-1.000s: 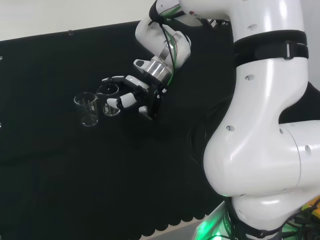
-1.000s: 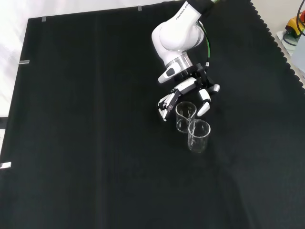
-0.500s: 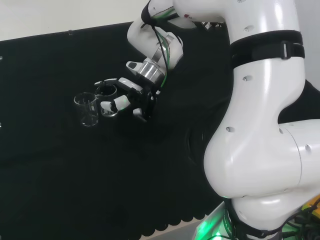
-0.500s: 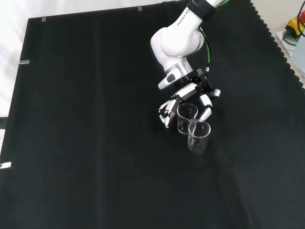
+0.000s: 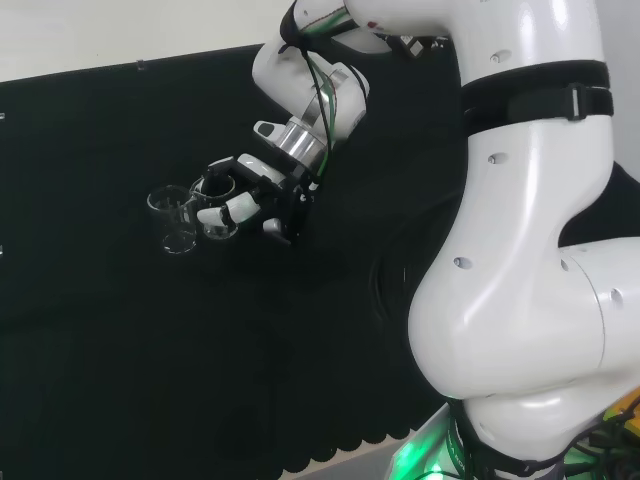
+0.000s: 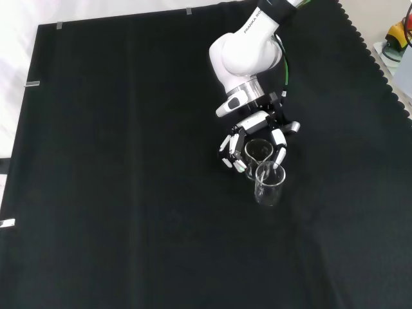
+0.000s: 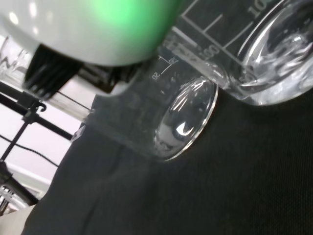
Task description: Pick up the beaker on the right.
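Two clear glass beakers stand close together on the black cloth. In the head view the right beaker (image 5: 222, 228) sits inside the hand (image 5: 270, 195), with the fingers curled behind it and the thumb across its front. The left beaker (image 5: 176, 222) stands free beside it. In the front view the hand (image 6: 257, 121) reaches down around the farther beaker (image 6: 257, 153); the nearer beaker (image 6: 269, 187) stands just below it. The wrist view has the held beaker (image 7: 181, 122) close under the blurred palm (image 7: 98, 29), its base on the cloth, and the other beaker (image 7: 274, 63) beside it.
The arm's white links (image 5: 520, 250) stand large at the head view's right. The cloth's scalloped edge (image 6: 380, 58) runs down the front view's right side, with coloured gear (image 6: 399, 38) past it. Bare cloth (image 6: 129, 193) lies all round the beakers.
The hand has moved up to the right beaker, and its fingers and thumb have drawn in round the glass. The right beaker has shifted slightly; the left one stands where it was.
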`<state>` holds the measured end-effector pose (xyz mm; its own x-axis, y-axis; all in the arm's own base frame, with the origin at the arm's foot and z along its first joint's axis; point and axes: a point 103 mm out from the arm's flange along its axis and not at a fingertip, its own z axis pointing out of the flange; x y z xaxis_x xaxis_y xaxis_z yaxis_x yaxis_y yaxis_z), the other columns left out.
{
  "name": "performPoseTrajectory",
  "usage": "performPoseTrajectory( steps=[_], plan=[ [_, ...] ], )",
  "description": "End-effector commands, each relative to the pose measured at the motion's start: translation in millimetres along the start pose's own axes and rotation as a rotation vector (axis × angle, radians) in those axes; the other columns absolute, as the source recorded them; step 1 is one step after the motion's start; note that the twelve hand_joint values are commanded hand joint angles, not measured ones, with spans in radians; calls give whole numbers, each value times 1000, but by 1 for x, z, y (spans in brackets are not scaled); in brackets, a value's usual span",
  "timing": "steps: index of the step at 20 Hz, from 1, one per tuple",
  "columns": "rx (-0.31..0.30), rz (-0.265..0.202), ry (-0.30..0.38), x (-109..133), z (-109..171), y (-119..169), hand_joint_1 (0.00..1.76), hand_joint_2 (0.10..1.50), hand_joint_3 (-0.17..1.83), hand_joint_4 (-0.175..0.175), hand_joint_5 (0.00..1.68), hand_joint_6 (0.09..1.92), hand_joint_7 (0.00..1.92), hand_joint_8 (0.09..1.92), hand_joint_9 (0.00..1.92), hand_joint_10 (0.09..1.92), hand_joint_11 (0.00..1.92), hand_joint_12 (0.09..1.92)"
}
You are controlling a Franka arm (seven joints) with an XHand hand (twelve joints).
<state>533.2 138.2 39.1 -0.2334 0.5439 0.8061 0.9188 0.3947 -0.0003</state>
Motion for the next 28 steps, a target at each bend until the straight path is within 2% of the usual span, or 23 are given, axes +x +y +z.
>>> performPoseTrajectory(
  steps=[1, 4, 5, 6, 7, 9, 14, 17, 22, 25, 28],
  plan=[
    [-60, 25, -48, 1, -5, 2, 1278, 553, 954, 32, 1109, 1127, 1245, 835, 1094, 627, 693, 1119],
    [-77, 21, -59, 1, -14, 1, 1298, 495, 996, 11, 1160, 1032, 1346, 726, 1185, 578, 836, 1028],
    [-80, 18, -64, 1, -19, 1, 1345, 520, 928, -58, 1163, 1010, 1365, 722, 1211, 561, 871, 1009],
    [-79, 14, -72, 2, -22, 2, 1382, 547, 861, -111, 1164, 989, 1378, 717, 1234, 536, 899, 988],
    [-80, 12, -79, 3, -25, 2, 1405, 562, 817, -143, 1168, 964, 1392, 703, 1261, 498, 923, 969],
    [-81, 4, -93, 5, -32, 2, 1424, 571, 775, -169, 1178, 917, 1419, 664, 1310, 415, 966, 935],
    [-87, -13, -142, 8, -47, 1, 1436, 557, 759, -175, 1210, 819, 1467, 581, 1445, 177, 1085, 862],
    [-90, -22, -179, 9, -55, -2, 1438, 544, 772, -175, 1219, 798, 1471, 573, 1493, 102, 1116, 847],
    [-79, -42, -232, 13, -58, -1, 1439, 544, 764, -175, 1223, 775, 1485, 540, 1511, 87, 1137, 837],
    [-61, -52, -256, 12, -73, -8, 1428, 676, 533, -175, 1284, 571, 1401, 608, 1464, 87, 1142, 818],
    [-56, -60, -280, 16, -68, -4, 1426, 706, 479, -175, 1298, 525, 1383, 620, 1456, 87, 1149, 813]
  ],
)
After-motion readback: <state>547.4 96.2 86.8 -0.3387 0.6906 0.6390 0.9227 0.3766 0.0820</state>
